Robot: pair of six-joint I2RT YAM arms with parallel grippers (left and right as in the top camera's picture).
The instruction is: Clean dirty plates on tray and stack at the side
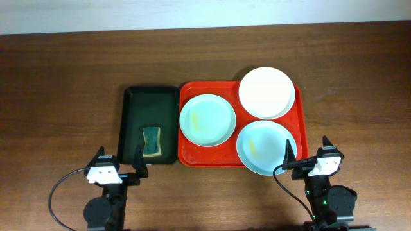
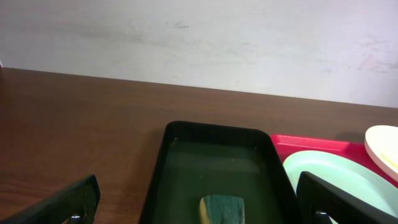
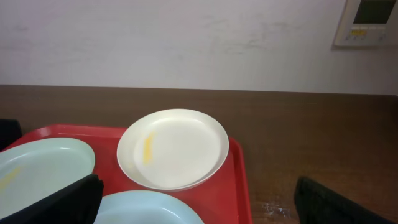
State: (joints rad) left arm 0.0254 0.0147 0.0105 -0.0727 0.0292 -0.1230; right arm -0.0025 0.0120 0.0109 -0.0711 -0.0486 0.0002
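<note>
Three plates (image 1: 207, 119) lie apart on the red tray (image 1: 189, 153), smears up for wiping; the sponge (image 1: 151, 141) waits in the green tray (image 1: 144, 106), left. The left pincer (image 1: 119, 155) and right pincer (image 1: 307, 149) hang spread, empty, nearside.

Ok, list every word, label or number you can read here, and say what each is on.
Nothing can be read.
Wall panel, right wrist view: small marks below its screen, too blurred to read.
White plate, left green plate, near green plate, red tray, green tray, sponge: no print visible.
</note>
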